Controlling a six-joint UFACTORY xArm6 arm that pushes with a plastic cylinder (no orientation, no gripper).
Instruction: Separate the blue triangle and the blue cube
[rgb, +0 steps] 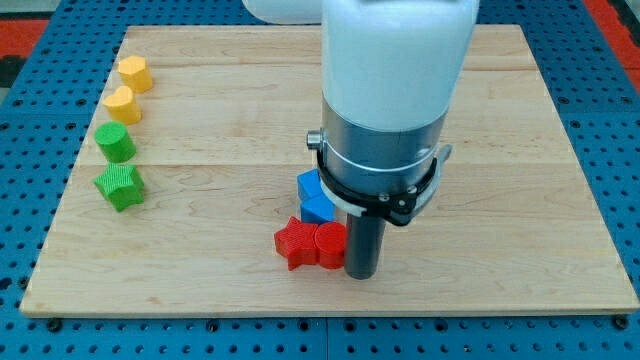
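Two blue blocks sit touching near the board's middle, partly hidden by the arm: the upper one (309, 185) and the lower one (317, 208). I cannot tell which is the triangle and which the cube. My tip (359, 273) rests on the board just right of the red cylinder (330, 246) and below and right of the blue blocks. A red star (295, 243) touches the red cylinder on its left, just below the blue pair.
At the view's left stand a yellow hexagon-like block (134, 73), a yellow heart-like block (122, 104), a green cylinder-like block (116, 142) and a green star (120, 186). The wooden board (520, 200) lies on a blue pegboard.
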